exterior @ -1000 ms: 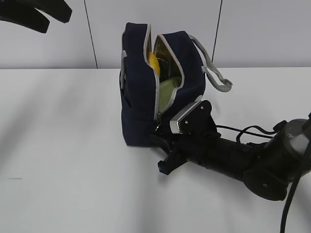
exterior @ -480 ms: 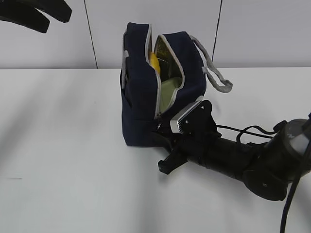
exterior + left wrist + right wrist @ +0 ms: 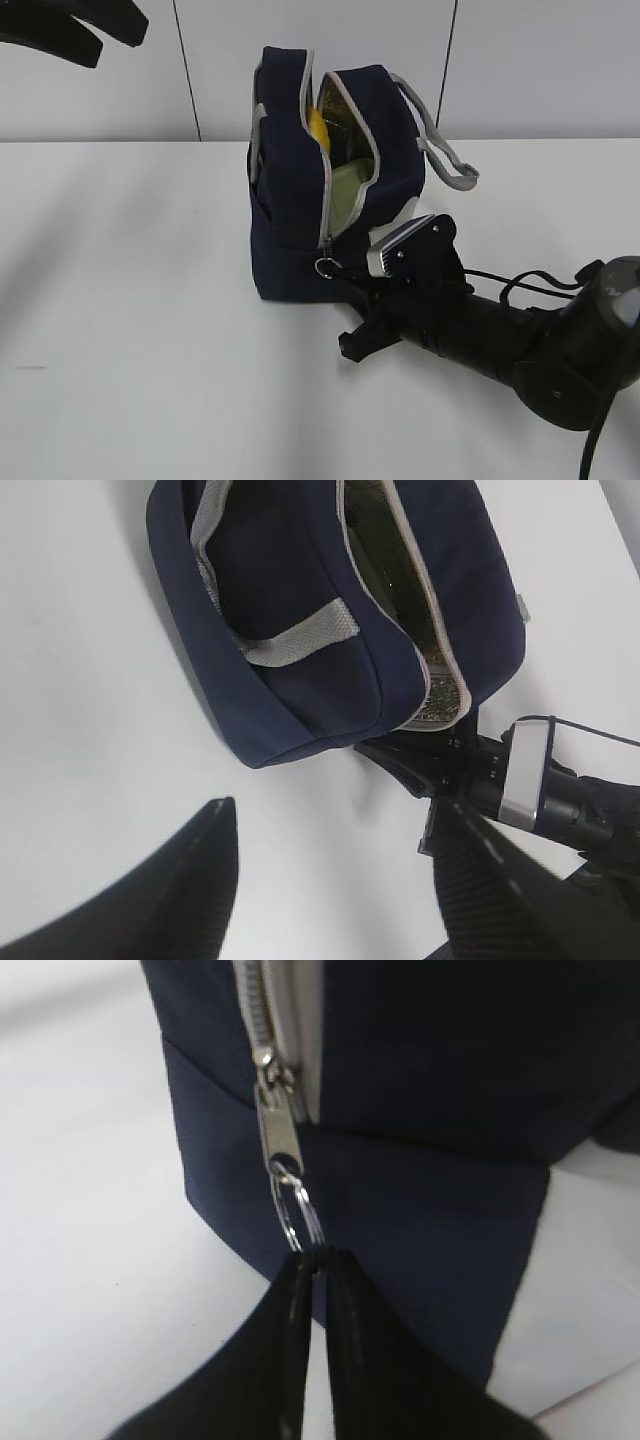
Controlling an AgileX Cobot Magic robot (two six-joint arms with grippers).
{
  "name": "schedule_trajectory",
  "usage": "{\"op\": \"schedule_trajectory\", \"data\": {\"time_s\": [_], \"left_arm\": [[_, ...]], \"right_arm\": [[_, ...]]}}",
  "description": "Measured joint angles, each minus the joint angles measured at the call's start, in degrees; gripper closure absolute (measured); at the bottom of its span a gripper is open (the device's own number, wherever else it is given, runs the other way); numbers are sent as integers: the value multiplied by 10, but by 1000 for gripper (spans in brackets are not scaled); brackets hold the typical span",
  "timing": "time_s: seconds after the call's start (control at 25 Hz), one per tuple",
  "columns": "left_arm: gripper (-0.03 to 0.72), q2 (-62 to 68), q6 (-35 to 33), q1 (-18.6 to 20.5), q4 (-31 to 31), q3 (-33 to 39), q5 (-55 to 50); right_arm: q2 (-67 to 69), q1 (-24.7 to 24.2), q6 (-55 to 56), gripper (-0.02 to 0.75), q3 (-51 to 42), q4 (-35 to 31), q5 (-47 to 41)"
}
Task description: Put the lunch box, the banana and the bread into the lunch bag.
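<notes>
On the white desk (image 3: 140,330), the lunch bag (image 3: 300,200) stands unzipped; the exterior high view and the right wrist view show the right gripper (image 3: 318,1260) pinching the ring pull (image 3: 296,1210). The left gripper (image 3: 330,880) is held spread.

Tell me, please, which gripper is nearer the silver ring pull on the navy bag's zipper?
Right. The right gripper pinches the ring pull; the left gripper hangs high, far left of the bag.

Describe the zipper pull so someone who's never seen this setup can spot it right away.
Find the navy lunch bag standing upright mid-table, its front gaping open. Follow the grey zipper down that opening to its bottom end near the bag's base, where the right gripper is pinched shut on it. The ring pull is a thin silver wire loop hanging from the metal slider, the only shiny ring there.
</notes>
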State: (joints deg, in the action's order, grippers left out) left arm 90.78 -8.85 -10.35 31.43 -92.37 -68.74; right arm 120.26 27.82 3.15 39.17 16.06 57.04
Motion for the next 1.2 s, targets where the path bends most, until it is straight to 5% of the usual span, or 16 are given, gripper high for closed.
{"op": "schedule_trajectory", "data": {"time_s": [0.64,0.92,1.2], "left_arm": [[243,0,0,0,0,0,0],[243,0,0,0,1,0,0],[243,0,0,0,2,0,0]], "right_arm": [[0,0,0,549,9,4,31],[0,0,0,727,16,13,-4],[-1,0,0,732,17,23,-7]]}}
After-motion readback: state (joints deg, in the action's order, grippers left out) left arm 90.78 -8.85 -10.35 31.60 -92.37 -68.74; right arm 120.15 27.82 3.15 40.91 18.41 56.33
